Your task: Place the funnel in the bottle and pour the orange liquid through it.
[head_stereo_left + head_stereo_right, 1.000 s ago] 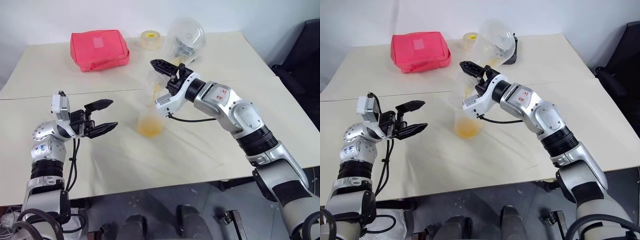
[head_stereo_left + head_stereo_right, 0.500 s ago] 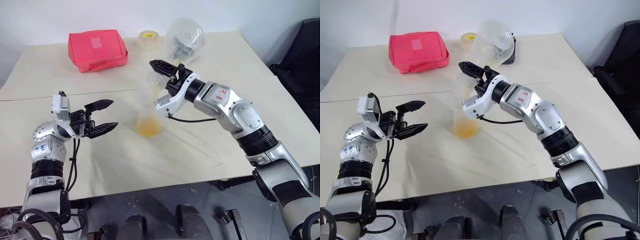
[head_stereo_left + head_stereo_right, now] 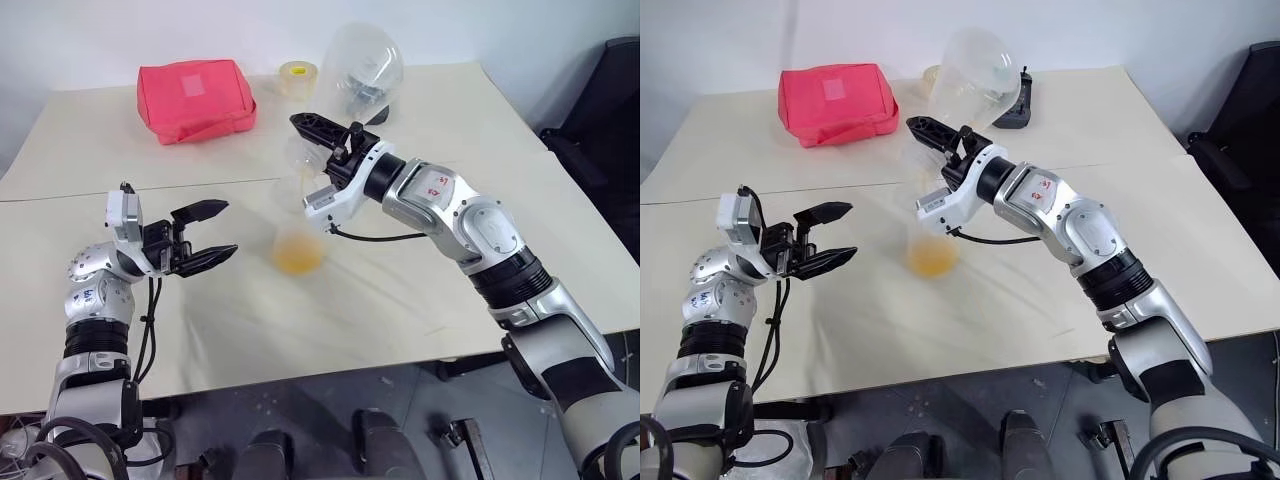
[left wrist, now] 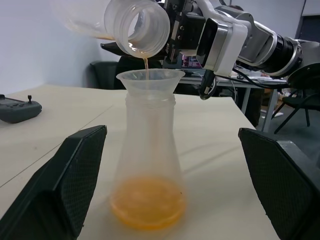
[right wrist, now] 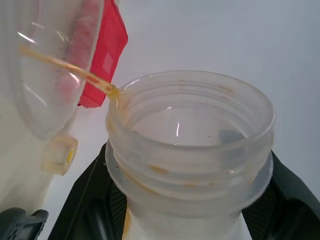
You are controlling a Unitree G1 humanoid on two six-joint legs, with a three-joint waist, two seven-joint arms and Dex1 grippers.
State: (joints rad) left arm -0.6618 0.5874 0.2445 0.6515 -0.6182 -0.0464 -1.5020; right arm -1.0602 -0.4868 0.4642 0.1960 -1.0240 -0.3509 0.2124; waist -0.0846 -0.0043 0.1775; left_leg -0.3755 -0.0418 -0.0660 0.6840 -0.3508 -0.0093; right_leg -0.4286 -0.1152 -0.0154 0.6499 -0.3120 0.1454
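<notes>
While the right pincer (image 3: 318, 150) grips a tipped jar (image 4: 135, 25), orange liquid (image 4: 147, 207) pools in the bottle (image 4: 148, 150); left pincer (image 3: 205, 235) wide.

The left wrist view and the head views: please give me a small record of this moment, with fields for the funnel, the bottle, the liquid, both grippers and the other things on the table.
funnel: sits in the neck of the bottle
bottle: upright on the table
orange liquid: thin stream falling into the funnel, pool in the bottle's base
pouring container: clear, tipped mouth-down over the funnel
right gripper: shut on the pouring container
left gripper: open, beside the bottle, holding nothing
table: red pouch, tape roll
</notes>
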